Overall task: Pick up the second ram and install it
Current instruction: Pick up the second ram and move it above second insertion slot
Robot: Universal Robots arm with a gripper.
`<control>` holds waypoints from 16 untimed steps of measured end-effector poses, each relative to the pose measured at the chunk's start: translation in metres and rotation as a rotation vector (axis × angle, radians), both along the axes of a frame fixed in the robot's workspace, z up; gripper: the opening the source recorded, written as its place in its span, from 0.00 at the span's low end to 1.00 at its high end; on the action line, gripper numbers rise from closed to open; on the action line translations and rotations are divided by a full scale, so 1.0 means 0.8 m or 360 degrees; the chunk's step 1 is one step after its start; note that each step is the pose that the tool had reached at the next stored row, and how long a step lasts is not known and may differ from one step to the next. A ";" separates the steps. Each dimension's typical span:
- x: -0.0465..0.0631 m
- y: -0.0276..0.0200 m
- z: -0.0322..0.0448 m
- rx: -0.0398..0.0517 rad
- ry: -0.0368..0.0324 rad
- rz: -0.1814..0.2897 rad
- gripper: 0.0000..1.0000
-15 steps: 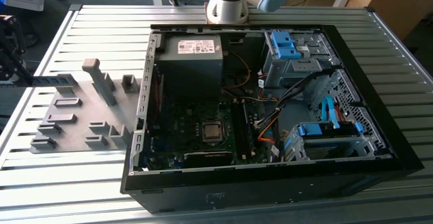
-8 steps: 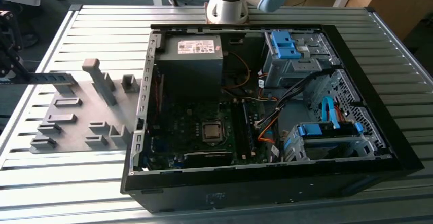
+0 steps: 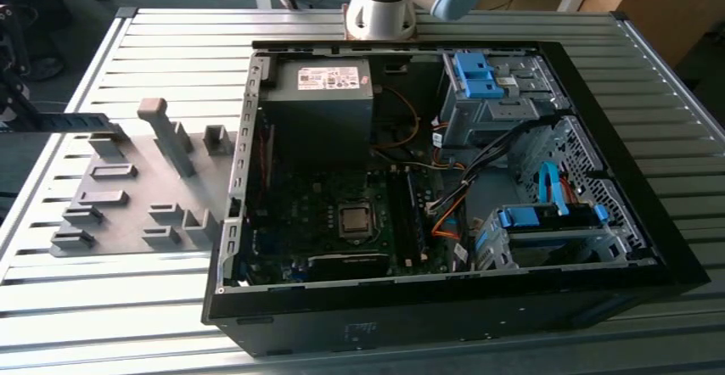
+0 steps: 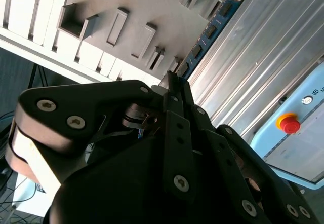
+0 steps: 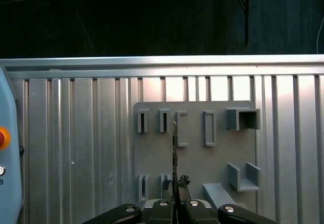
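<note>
The tray (image 3: pixel 119 201) lies on the slatted table (image 3: pixel 114 324), at the exterior view's left of the open computer case (image 3: pixel 453 307). Inside the case, the power supply (image 3: pixel 323 95) sits behind the motherboard (image 3: pixel 328 222). In the first wrist view the second ram (image 5: pixel 174 148) juts from the gripper (image 5: pixel 174 186), clamped edge-on above the tray

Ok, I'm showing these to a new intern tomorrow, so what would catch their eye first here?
Probably the open computer case, in the middle of the exterior view on the slatted metal table, its insides bare. Then the dark tool shut on a blue memory stick, close by the grey tray in both wrist views, and the red button on a pale blue box just inside the table's edge.
</note>
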State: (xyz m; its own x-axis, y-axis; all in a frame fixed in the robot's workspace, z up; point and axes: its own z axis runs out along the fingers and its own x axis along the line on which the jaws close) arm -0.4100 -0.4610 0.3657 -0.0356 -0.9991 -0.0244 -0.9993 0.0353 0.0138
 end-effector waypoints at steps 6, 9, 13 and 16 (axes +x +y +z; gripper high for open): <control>0.000 0.0000 0.0113 0.0000 0.0000 0.0000 0.14; 0.000 0.0000 0.0170 0.0000 0.0000 0.0000 0.14; 0.000 0.0000 0.0250 0.0000 0.0000 0.0000 0.14; 0.000 0.0000 0.0311 0.0000 0.0000 0.0000 0.14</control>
State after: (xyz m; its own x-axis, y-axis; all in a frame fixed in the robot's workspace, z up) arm -0.4100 -0.4610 0.3906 -0.0356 -0.9991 -0.0244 -0.9993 0.0353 0.0138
